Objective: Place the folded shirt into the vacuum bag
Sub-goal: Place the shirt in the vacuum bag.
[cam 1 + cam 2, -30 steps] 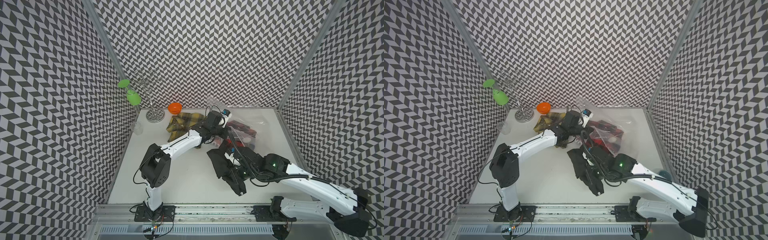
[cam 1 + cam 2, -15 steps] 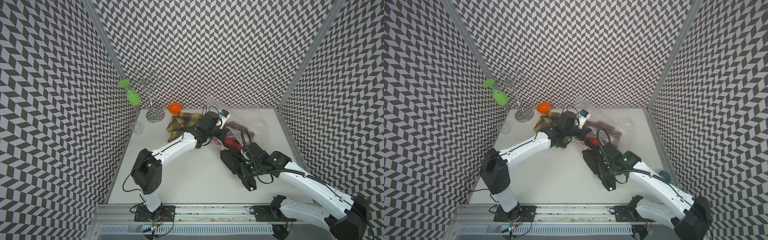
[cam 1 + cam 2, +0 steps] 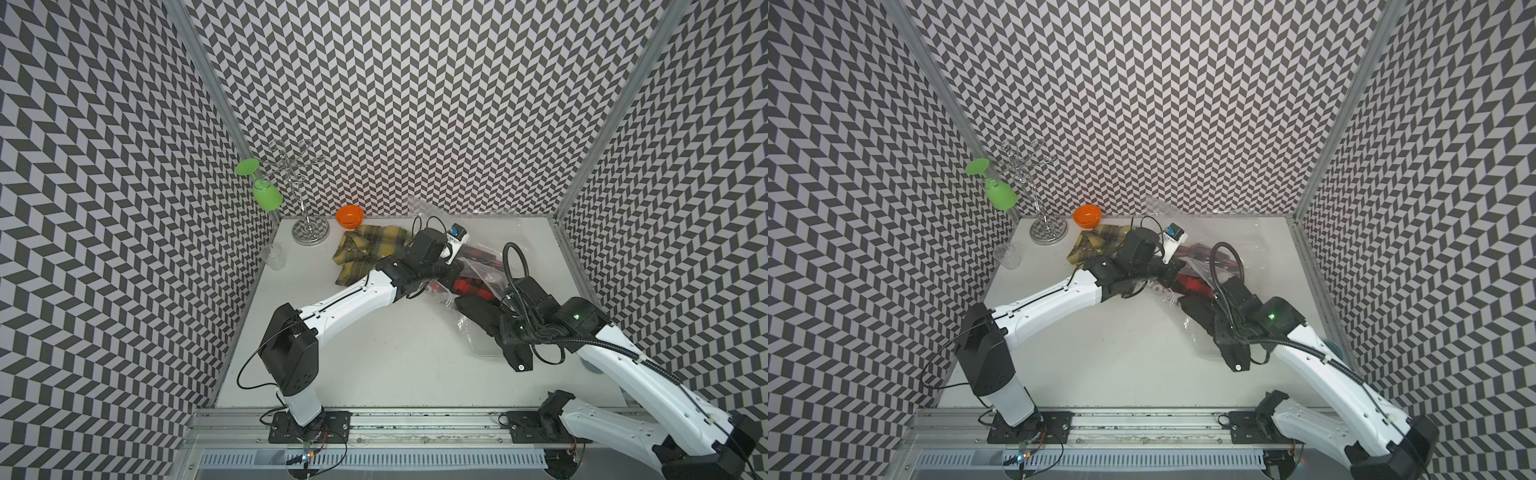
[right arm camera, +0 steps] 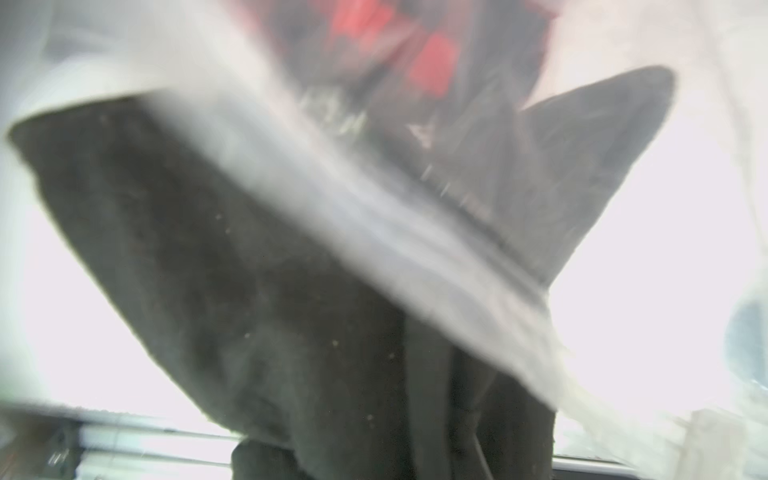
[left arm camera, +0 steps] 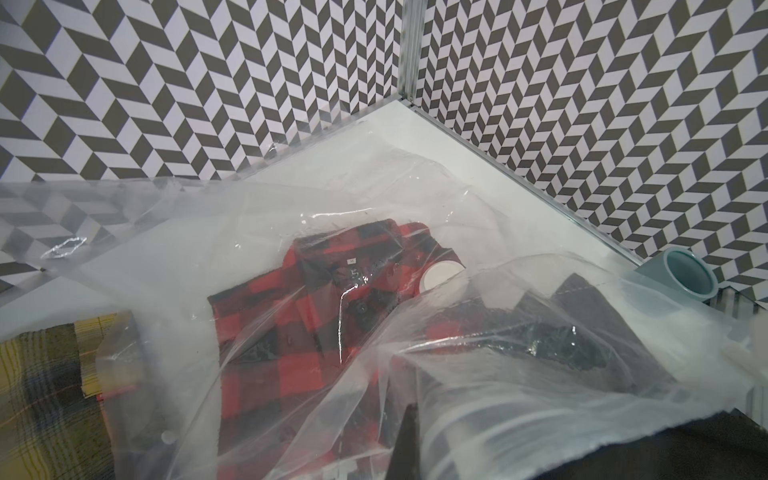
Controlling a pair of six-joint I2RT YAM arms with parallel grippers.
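Note:
The clear vacuum bag (image 3: 486, 266) (image 3: 1208, 264) lies crumpled at the back right, with a red-and-black plaid shirt (image 5: 291, 324) and the white valve (image 5: 440, 276) showing through its film. My left gripper (image 3: 451, 276) (image 3: 1169, 274) is shut on the bag's upper edge and holds the mouth up. The right gripper (image 3: 509, 328) (image 3: 1225, 332) is shut on the folded black shirt (image 3: 478, 311) (image 4: 249, 291). The shirt's front end sits in the mouth, with the bag's edge strip lying across it. Its rear end hangs outside. Cloth hides the right fingers in the wrist view.
A yellow plaid shirt (image 3: 370, 249) lies behind the left arm, beside an orange bowl (image 3: 350, 216). A wire glass rack (image 3: 307, 232) with a green glass (image 3: 266, 195) and a clear cup (image 3: 273, 255) stand at the back left. A teal cup (image 5: 685, 274) sits by the right wall.
The right arm has carried the black shirt rightward and back from mid-table to the bag's mouth. The left arm has barely moved with the bag's edge.

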